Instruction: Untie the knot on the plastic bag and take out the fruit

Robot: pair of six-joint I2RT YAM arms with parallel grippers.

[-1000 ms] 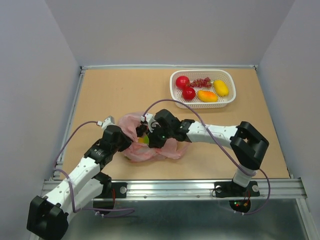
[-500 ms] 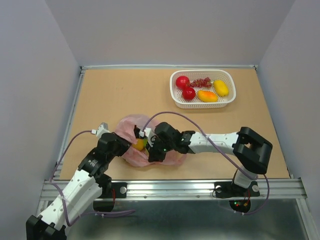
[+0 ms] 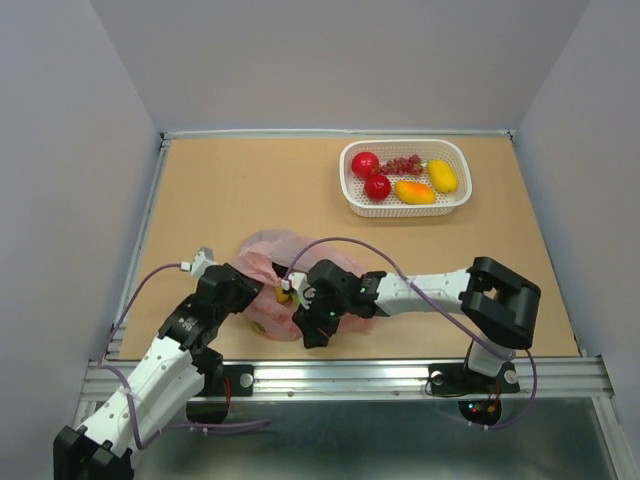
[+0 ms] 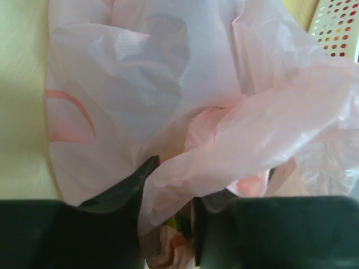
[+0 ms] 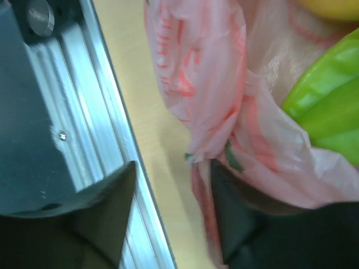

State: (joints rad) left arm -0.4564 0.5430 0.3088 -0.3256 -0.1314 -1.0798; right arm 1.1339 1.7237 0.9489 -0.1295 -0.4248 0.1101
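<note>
Now, your left gripper (image 4: 179, 185) has its jaws pressed on a fold of the plastic bag (image 4: 168, 84), so it pinches the thin pink film. Your right gripper (image 5: 174, 168) has its jaws spread. A twisted strand of the film hangs in the gap and touches only one finger. I cannot tell if this twist is the knot or only a crease.

The bag lies on the table (image 3: 230, 180) at the near side, a little to the left, between both grippers.

For progress, I judge you are more than halfway. Several fruits (image 3: 414, 191) are already in the white basket (image 3: 455, 200) at the far right. A green fruit (image 5: 331, 106) and a yellow fruit (image 5: 331, 8) show through the bag, so these are left to take out.

Please mind the near edge. The metal rail (image 5: 95, 112) is just beside your right gripper, and the bag reaches almost to it. The open room is toward the far side and the middle of the table, and the way to the basket looks free.
</note>
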